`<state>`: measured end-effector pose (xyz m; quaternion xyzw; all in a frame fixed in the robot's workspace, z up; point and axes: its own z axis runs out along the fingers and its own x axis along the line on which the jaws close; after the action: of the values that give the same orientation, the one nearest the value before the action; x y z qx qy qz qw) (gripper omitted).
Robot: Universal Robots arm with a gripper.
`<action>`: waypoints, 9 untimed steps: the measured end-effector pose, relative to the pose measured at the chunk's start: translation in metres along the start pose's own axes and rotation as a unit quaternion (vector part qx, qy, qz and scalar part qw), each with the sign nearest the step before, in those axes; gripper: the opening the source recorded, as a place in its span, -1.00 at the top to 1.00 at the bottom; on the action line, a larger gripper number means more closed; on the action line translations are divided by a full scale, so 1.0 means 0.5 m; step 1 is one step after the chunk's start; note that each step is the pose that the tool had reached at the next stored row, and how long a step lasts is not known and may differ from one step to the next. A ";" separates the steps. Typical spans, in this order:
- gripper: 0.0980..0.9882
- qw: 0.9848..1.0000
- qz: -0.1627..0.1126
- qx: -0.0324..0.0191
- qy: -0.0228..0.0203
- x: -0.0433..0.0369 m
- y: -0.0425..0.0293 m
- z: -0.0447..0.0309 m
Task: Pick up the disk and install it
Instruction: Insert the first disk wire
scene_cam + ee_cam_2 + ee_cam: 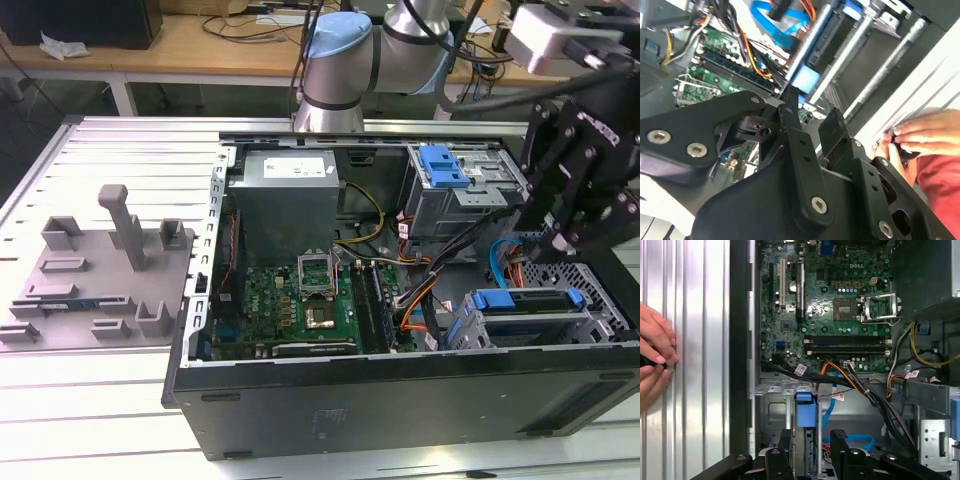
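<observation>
The disk [525,300] lies in the grey drive cage at the near corner of the open computer case, on the exterior view's right, with its bright blue bracket facing up. My black gripper [558,238] hangs just above it. In both wrist views the blue bracket end [806,410] [805,77] lies beyond the gap between my two fingers. The gripper [812,437] [810,112] is open and nothing is held between the fingers.
A second cage with a blue latch [443,165] sits further back, beside the grey power supply [290,190]. Orange, black and blue cables [860,385] run over the motherboard [840,305]. A person's hands [655,360] rest on the ribbed table [120,140]. A grey fixture [100,270] stands left.
</observation>
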<state>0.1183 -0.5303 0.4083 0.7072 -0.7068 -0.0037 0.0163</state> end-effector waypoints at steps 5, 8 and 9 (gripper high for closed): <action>0.22 1.000 0.001 0.000 0.030 -0.042 0.000 0.004; 0.22 0.999 0.001 0.000 0.037 -0.081 0.000 0.004; 0.22 0.999 0.000 0.000 0.039 -0.101 0.000 0.004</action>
<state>0.1184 -0.4797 0.4054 0.7065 -0.7060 0.0234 0.0436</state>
